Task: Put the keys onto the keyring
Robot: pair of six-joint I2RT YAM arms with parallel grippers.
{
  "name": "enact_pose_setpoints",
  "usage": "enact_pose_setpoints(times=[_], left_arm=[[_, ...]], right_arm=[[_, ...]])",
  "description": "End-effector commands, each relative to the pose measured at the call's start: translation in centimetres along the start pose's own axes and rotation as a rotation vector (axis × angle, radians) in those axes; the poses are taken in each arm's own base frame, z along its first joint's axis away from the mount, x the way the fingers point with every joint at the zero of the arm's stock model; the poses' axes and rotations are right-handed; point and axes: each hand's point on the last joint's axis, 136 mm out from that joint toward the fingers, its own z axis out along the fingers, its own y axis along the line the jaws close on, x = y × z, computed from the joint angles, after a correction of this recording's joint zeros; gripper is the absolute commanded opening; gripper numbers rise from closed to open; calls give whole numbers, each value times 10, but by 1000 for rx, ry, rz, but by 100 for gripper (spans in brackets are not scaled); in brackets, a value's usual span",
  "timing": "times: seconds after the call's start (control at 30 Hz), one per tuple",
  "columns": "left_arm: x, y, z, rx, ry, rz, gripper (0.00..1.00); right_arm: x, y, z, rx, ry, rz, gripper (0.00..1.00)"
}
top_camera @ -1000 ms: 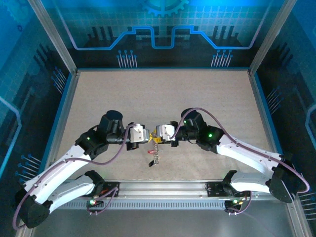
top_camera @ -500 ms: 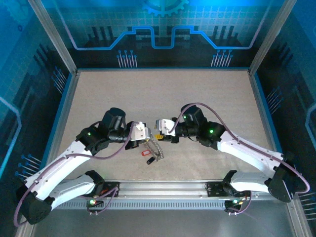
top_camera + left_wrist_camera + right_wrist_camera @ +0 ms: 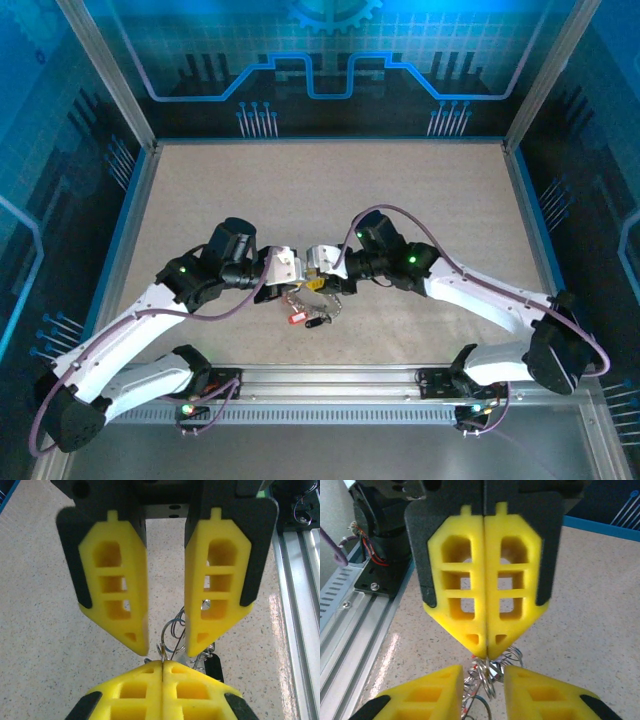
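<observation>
Keys (image 3: 312,310) bunching just below the two meeting gripper tips, toward near edge of table (image 3: 300,190), red head showing. Left gripper (image 3: 162,662) pinching wire ring (image 3: 172,630), fingers pressing together. Right gripper (image 3: 166,647) facing it tip to tip, jaws standing narrowly apart, ring loops sitting in gap.

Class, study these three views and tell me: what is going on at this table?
Two robot arms meet tip to tip well above the table, near its front edge. The left hand is shut on a thin wire keyring, pinching it at the fingertips. The right hand faces it with its fingers apart, one on either side of the ring's loops, not clamped on anything. A small bunch of keys, one with a red head, sits just below the hands.
</observation>
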Motion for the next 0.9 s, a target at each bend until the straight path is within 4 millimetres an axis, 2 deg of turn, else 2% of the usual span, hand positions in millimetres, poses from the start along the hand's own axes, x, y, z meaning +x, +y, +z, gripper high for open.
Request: enact_pose_setpoints(times=[0.0, 0.13, 0.33, 0.47, 0.63, 0.87], left_arm=[[-21, 3, -7, 6, -53, 8, 0], [-22, 2, -7, 0, -59, 28, 0], [-24, -2, -11, 3, -85, 62, 0], [-28, -2, -13, 5, -96, 67, 0], [-28, -3, -12, 7, -99, 76, 0], [-27, -6, -12, 13, -112, 98, 0]], right_arm=[[-6, -1, 1, -32, -19, 4, 28], [4, -4, 3, -19, 23, -2, 32], [15, -5, 2, -23, 55, -3, 30], [15, -5, 4, -31, 52, 1, 29], [13, -3, 4, -42, 39, -2, 21], [4, 0, 4, -61, -18, -9, 20]])
